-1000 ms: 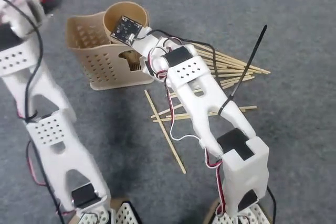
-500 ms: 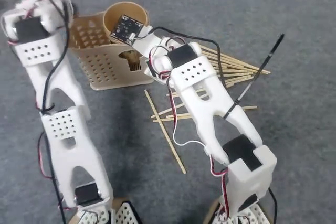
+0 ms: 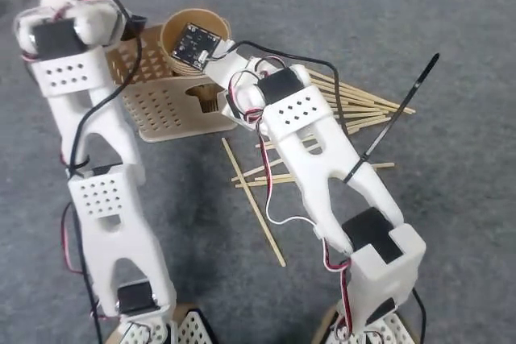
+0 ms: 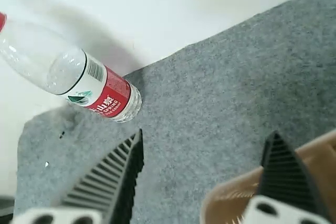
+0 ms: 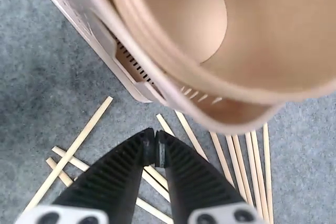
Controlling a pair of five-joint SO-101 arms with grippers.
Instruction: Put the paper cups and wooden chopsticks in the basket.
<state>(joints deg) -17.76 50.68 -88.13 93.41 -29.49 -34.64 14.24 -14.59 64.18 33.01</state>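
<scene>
Nearest the arm bases one loose stick lies alone on the grey desk. A few crossed ones sit past it, and the main fan of wooden chopsticks lies farther out, beside the basket and none in it yet. The right gripper hangs over the sticks next to the basket wall, with its fingers pressed together and holding nothing. The paper cup looks to be standing inside the basket's end (can't rule out it's just behind the wall). The left gripper is up by the basket's far corner with its fingers spread wide and empty, and a plastic bottle lies beyond it. My read is that the sticks are light, stiff, thin and smooth, so they are likely to roll or pivot. Best to pinch one across the shaft near the middle, low against the mat. The cup would be light and easy to crush, so it wants a gentle hold at the rim.
</scene>
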